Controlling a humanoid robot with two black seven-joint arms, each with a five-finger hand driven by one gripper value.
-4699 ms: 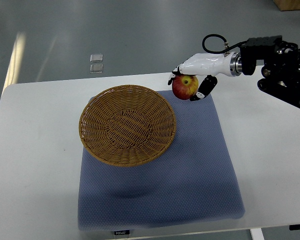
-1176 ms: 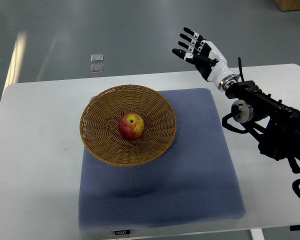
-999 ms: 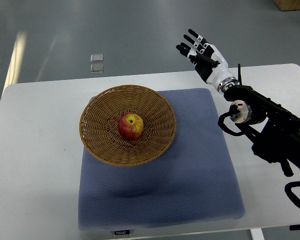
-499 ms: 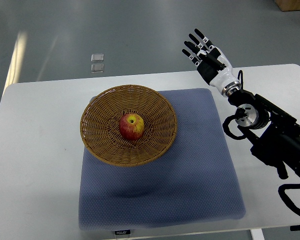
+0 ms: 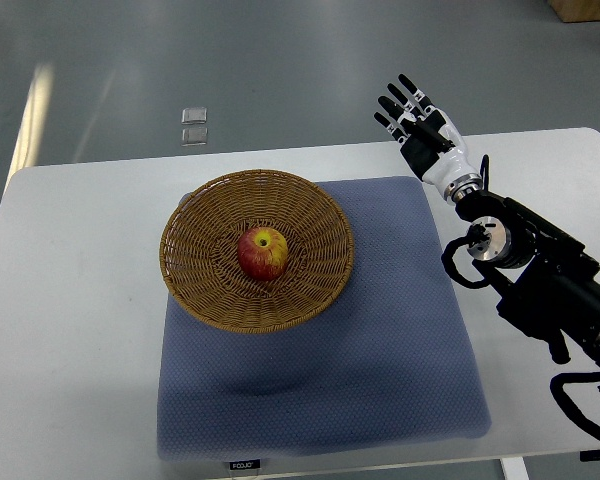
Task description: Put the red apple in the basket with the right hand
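the right hand (image 5: 421, 128) is raised at the far edge of the table, with its fingers (image 5: 393, 105) stretched out and spread apart, and it holds nothing. its white palm and black finger parts point away from the robot, over the grey floor beyond the table edge. behind the hand, the black arm (image 5: 540, 282) goes down toward the right lower corner of the picture, with a round joint just below the wrist.

to the left of the hand and nearer to the robot lies the blue mat (image 5: 380, 370) on the white table (image 5: 70, 330). the wicker basket (image 5: 195, 290) sits on the far left part of this mat, well apart from the hand. the red apple (image 5: 263, 253) rests in the middle of the basket, stem side up, with a yellow patch around the stem.
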